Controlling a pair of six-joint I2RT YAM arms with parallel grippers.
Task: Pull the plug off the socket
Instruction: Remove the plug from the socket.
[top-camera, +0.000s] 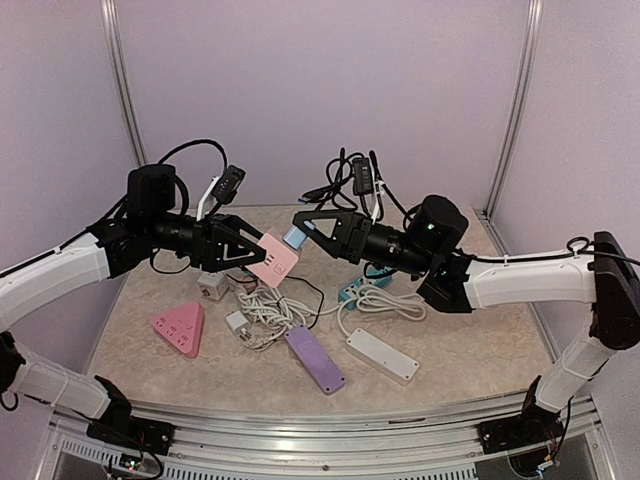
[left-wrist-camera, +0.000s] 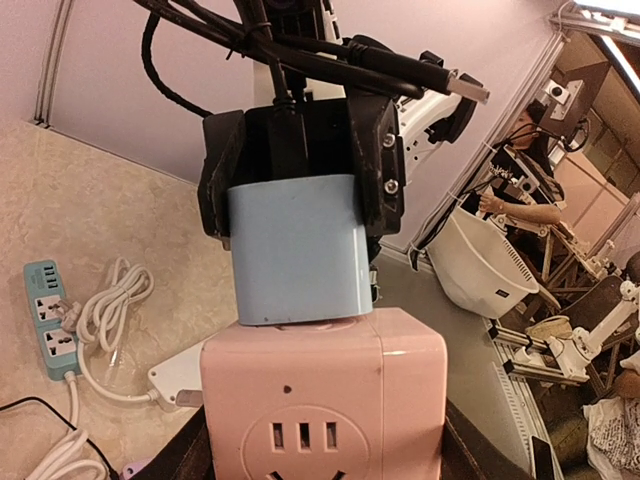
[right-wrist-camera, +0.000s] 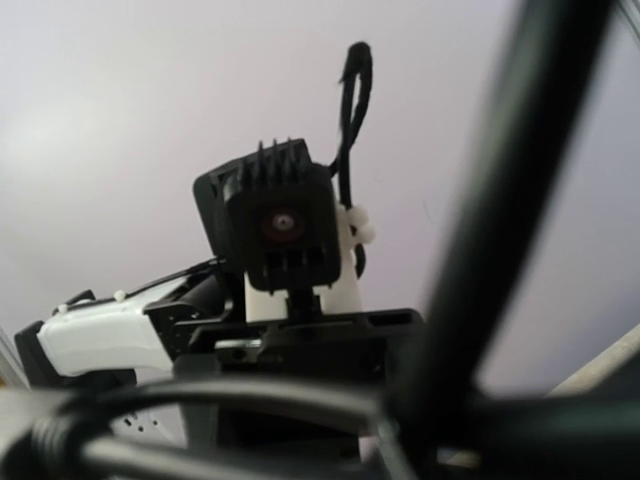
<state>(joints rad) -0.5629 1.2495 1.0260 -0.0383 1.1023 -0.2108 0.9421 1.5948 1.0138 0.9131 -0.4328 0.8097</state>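
As the left pincer (top-camera: 258, 256) clamps the socket (left-wrist-camera: 325, 400) and the right pincer (top-camera: 304, 229) the plug (left-wrist-camera: 295, 250), skewed pulling risks slippage.

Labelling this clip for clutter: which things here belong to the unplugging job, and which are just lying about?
In the job: pink cube socket, blue plug.
Lying about: pink triangular strip, purple strip, white strip, teal strip, coiled white cords.

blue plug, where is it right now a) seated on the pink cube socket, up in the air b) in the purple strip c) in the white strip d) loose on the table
a: the blue plug butts against the pink cube socket, right gripper clamped on it, left gripper holding the cube.
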